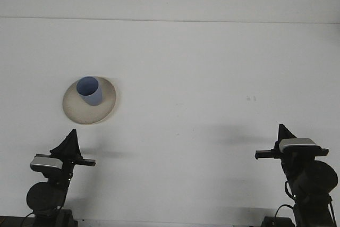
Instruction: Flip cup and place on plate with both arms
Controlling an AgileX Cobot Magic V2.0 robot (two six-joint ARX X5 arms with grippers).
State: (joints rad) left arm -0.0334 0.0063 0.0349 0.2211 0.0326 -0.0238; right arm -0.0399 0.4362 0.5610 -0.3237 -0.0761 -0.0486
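On the left half of the white desk (212,67), the blue cup (90,90) stands upright, mouth up, right on the cream plate (103,111), a touch toward the plate's far-left side. So the cup looks flipped and placed already, folks; judging by this, the job is at or near its end.

Down at the near edge, the left gripper (71,144) sits low, well short of the plate and holding nothing. The right gripper (280,131) is parked far across on the other side, well apart from everything, also empty. How wide either pair of fingers stands, I cannot tell from this angle.

How would that cup handle? It looks like light plastic, stiff, smooth-walled and likely a bit slippery, easy to tip. If anyone takes it again, a pinch across the side wall near the middle seems the safest hold. The plate looks shallow and could slide on the smooth desk if nudged.

Around them there is only a faint small mark (251,98) toward the right. Nothing stands between either arm and the plate.
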